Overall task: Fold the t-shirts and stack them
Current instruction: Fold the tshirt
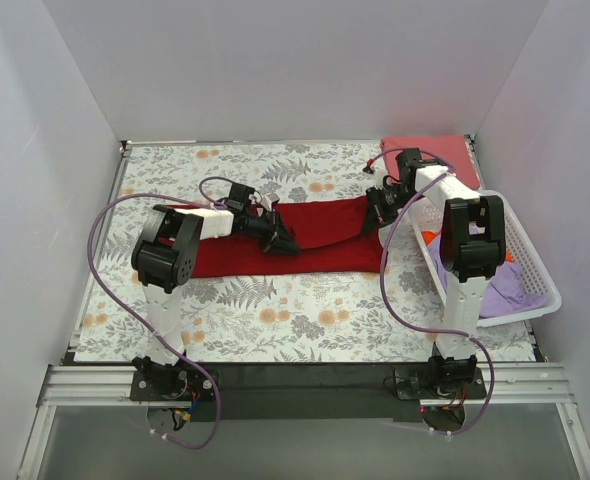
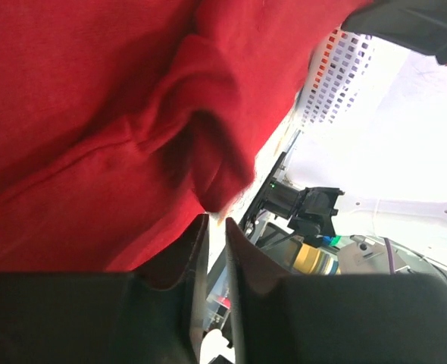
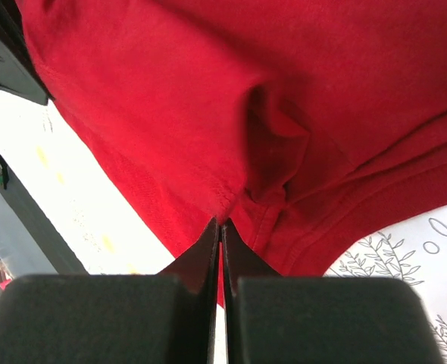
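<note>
Floral cloth [image 1: 275, 320] below. Overhead: crimson shirt [image 1: 325, 250] across middle, between left gripper [image 1: 278, 238] and right gripper [image 1: 378, 212]. Left wrist: jaws barely parted, fold at tips, hold unclear. Right wrist: jaws pressed onto hem. Risk: weak left hold, shirt slips, bunches.

Four t-shirts — crimson [image 1: 325, 255], pink [image 1: 440, 148], lavender [image 1: 505, 290], orange [image 1: 431, 240] — one basket [image 1: 520, 311], one floral cloth [image 1: 275, 320].

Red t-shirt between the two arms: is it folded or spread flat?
Partly folded: the red t-shirt lies as a narrow band, its upper layer's near edge lifted at the jaws of the left gripper and right gripper.
</note>
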`<state>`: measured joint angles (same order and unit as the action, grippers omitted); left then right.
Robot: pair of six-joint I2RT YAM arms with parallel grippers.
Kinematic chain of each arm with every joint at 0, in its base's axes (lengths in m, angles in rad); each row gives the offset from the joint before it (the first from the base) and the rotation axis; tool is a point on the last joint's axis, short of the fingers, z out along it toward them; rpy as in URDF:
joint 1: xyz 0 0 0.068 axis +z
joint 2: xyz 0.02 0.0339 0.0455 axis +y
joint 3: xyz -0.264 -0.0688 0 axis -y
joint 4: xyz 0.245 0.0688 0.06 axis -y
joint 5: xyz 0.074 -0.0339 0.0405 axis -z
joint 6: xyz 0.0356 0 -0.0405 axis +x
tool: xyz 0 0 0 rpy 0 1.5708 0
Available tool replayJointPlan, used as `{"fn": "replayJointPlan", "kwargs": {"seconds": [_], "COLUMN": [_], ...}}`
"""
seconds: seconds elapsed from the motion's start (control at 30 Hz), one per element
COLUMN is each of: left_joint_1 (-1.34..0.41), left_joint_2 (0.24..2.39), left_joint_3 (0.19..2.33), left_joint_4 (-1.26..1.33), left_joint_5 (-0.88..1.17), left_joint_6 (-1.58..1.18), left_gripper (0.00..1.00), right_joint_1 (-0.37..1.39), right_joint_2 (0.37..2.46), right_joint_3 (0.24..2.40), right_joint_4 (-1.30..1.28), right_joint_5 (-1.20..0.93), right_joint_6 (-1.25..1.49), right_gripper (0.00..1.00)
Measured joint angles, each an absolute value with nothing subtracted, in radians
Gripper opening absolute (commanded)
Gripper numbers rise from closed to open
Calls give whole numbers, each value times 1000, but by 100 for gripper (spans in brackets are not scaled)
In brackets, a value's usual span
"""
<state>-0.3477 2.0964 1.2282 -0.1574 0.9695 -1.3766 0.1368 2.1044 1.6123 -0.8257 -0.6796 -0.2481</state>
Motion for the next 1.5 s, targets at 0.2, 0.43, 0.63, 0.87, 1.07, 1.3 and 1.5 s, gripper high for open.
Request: {"fn": "replayJointPlan", "kwargs": {"seconds": [0.2, 0.43, 0.63, 0.87, 1.07, 1.3, 1.5], "left_joint_1": [-347, -337, -336, -356, -368, -316, -280], "left_joint_2": [2096, 1967, 1902, 2050, 2181, 2221, 2109], "left_joint_3": [1222, 1177, 1258, 1364, 1349, 1338, 1319], "left_joint_4": [-157, -165, -126, -91, -98, -102, -177], "left_joint_5": [975, 983, 987, 986, 967, 986, 974], "left_joint_6": [-1366, -1280, -1253, -1275, -1311, -1333, -1182], "left_gripper": [32, 34, 30, 25, 25, 32, 48], "right_joint_1": [137, 138, 171, 230, 228, 226, 245], "right_joint_2": [2104, 2099, 2094, 2178, 2296, 2358, 2465], "right_joint_3": [1607, 1635, 1745, 1831, 1830, 1909, 2155], "right_joint_4": [-857, -894, -892, -878, -868, -884, -866], "right_joint_5": [-657, -664, -693, -708, -657, -603, -480], "right_joint_6": [-277, -300, -280, -257, -246, -235, -252], "right_gripper": [40, 28, 21, 19, 16, 15, 18]}}
